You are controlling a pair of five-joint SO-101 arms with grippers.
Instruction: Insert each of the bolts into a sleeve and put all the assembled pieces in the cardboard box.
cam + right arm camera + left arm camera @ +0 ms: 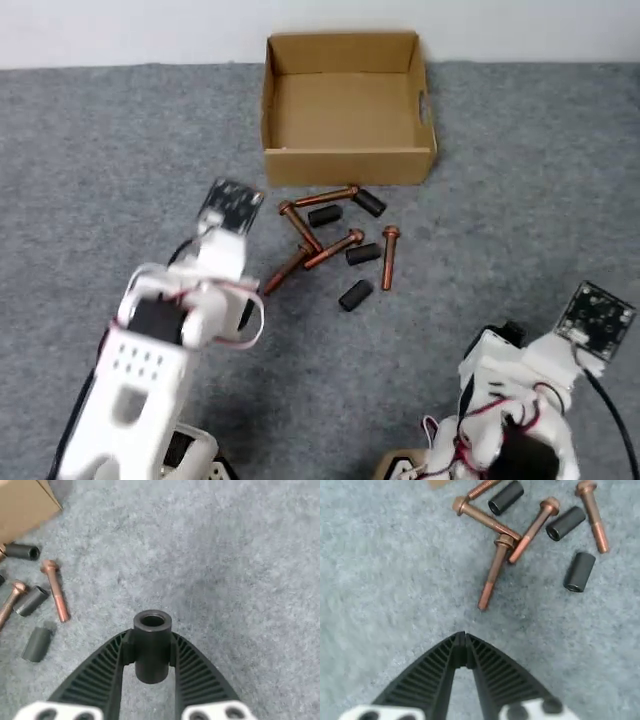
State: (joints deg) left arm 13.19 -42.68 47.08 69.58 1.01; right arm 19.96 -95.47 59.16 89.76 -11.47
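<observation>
Several copper bolts [334, 250] and black sleeves [355, 295] lie loose on the grey carpet in front of the cardboard box [350, 165]. My left gripper [465, 641] is shut with nothing in it, just short of the tip of the nearest bolt [494, 572]. Beyond that bolt lie more bolts and three sleeves [579, 571]. My right gripper [152, 637] is shut on a black sleeve [152, 647], held with its bore facing the camera, above bare carpet to the right of the pile. A bolt [56, 592] and sleeves [37, 644] lie off to its side.
The box [20, 505] is open at the top and stands against the back wall. The left arm [170, 330] stands at the front left and the right arm [530, 400] at the front right. Bare carpet lies on both sides of the pile.
</observation>
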